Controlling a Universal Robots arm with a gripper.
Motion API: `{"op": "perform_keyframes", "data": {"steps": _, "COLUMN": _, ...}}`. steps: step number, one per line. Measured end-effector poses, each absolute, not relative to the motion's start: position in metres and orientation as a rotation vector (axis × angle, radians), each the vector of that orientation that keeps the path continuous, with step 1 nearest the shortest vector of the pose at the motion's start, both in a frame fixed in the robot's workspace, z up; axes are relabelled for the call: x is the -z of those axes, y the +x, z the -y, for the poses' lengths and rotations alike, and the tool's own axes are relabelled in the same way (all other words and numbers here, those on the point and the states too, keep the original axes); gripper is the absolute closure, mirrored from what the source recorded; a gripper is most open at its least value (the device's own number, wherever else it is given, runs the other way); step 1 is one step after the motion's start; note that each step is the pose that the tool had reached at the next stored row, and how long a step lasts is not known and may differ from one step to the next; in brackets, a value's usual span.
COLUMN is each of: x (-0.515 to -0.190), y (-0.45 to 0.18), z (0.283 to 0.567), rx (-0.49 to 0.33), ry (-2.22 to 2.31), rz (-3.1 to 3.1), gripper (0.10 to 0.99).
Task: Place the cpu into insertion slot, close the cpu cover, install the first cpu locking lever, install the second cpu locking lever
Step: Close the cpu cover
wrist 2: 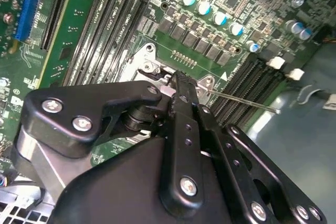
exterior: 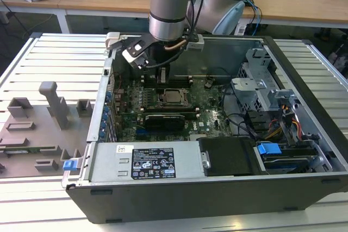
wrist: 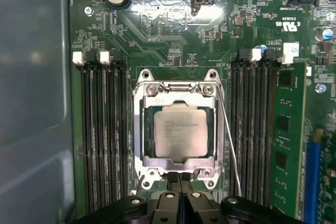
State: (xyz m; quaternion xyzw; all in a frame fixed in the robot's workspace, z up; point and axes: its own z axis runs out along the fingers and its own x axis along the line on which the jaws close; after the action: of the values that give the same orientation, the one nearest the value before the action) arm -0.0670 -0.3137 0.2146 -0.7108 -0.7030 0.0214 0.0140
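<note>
The cpu (wrist: 180, 132) lies flat in the insertion slot (wrist: 178, 171) on the green motherboard (wrist: 157, 24); in the exterior view the cpu (exterior: 173, 97) sits mid-board. The silver cpu cover (wrist: 140, 129) is down around it, its window framing the chip. One thin wire locking lever (wrist: 231, 145) stands free along one side of the socket, angled away from it, and juts out beside the fingers as the lever (wrist 2: 247, 102) in the second wrist view. My gripper (wrist: 179, 178) is shut, fingertips together at the socket's edge, with nothing seen between them. It also appears as the gripper (wrist 2: 177, 83) and under the arm (exterior: 163, 77).
Black memory slots (wrist: 102, 129) flank the socket, with a green memory module (wrist: 286, 129) on one side. The open case wall (exterior: 100, 107) and a power supply (exterior: 144, 161) border the board. Cables (exterior: 283, 118) and a drive cage lie toward the exterior view's right; a grey fixture plate (exterior: 38, 129) toward its left.
</note>
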Motion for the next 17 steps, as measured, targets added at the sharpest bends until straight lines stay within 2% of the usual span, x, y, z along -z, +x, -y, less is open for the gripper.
{"op": "perform_keyframes", "data": {"steps": 17, "x": -0.206, "y": -0.048, "z": 0.314, "rx": -0.067, "ry": -2.212, "rz": 2.190, "gripper": 0.980}}
